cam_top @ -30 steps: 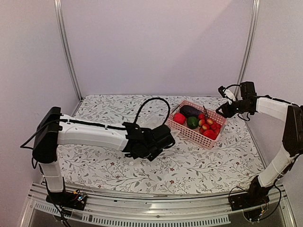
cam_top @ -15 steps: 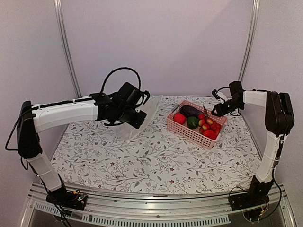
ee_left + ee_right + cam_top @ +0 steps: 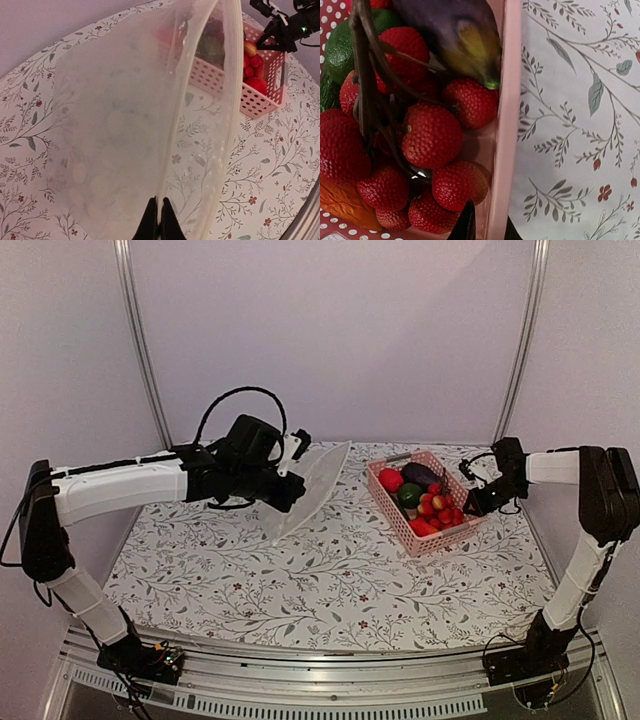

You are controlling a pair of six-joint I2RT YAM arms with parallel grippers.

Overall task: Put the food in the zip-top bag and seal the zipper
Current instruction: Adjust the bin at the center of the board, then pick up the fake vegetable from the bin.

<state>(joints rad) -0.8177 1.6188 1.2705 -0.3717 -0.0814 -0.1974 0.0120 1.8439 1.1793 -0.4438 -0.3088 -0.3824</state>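
My left gripper [image 3: 288, 488] is shut on the rim of the clear zip-top bag [image 3: 315, 478] and holds it in the air above the table's left half. In the left wrist view the bag [image 3: 125, 125] hangs open ahead of the shut gripper [image 3: 159, 212], and the zipper [image 3: 227, 100] runs along its mouth. The food lies in the pink basket [image 3: 440, 537]: eggplant [image 3: 420, 475], green piece [image 3: 408, 496], red fruit [image 3: 391, 480], tomato cluster [image 3: 440, 508]. My right gripper [image 3: 470, 505] is partly open around the basket's right rim [image 3: 502, 125], one finger inside by the cluster [image 3: 432, 135].
The floral tablecloth [image 3: 330, 590] covers the table. Metal frame posts [image 3: 140, 340] stand at the back corners, with plain walls behind. The basket [image 3: 260, 95] sits at back right, near the table's right edge.
The right gripper has come down over the basket's rim, and the basket has turned and slid toward the right. The left arm holds the bag higher.
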